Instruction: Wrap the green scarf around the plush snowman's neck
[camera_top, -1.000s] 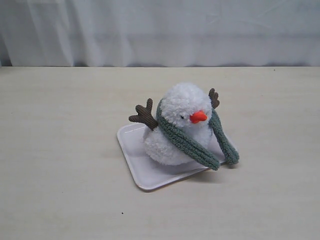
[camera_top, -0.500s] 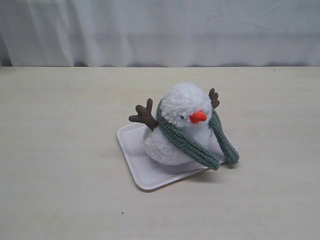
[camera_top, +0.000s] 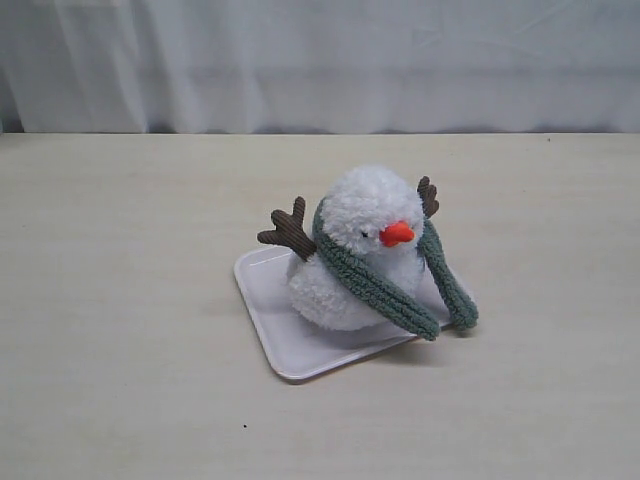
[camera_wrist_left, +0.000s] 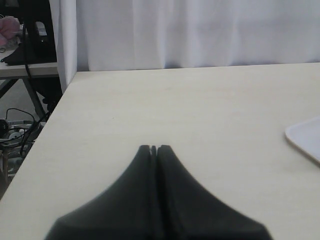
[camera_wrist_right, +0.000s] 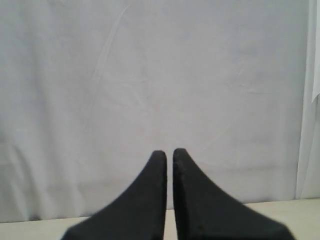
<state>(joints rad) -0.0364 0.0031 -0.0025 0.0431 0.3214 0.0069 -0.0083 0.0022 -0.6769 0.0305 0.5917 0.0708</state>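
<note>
On the ext. cam I've got the small fluffy white plush snowman, w/ orange carrot nose and brown corduroy twig arms. It sits on a flat white rounded-square tray around the middle of the pale wood-grain tabletop. It covers the tray's far-right part; near and left corners are bare. Body tilts a bit to the right.

The long, fuzzy, knit green scarf is round its neck. One band runs from the neck's left side diagonally down across the body front. The other drops from the right side. Both rounded ends lie side by side at the tray's right corner, the outer one past the tray edge. Can't tell if it touches the tabletop. White curtain hangs behind the tabletop's far edge.

Left gripper: black tips pressed together, clenched on nothing, well above the tabletop near a side edge. One tray corner is in its cam, well apart from it.

Right gripper: closed, just a sliver between tips, empty, facing the curtain.
</note>
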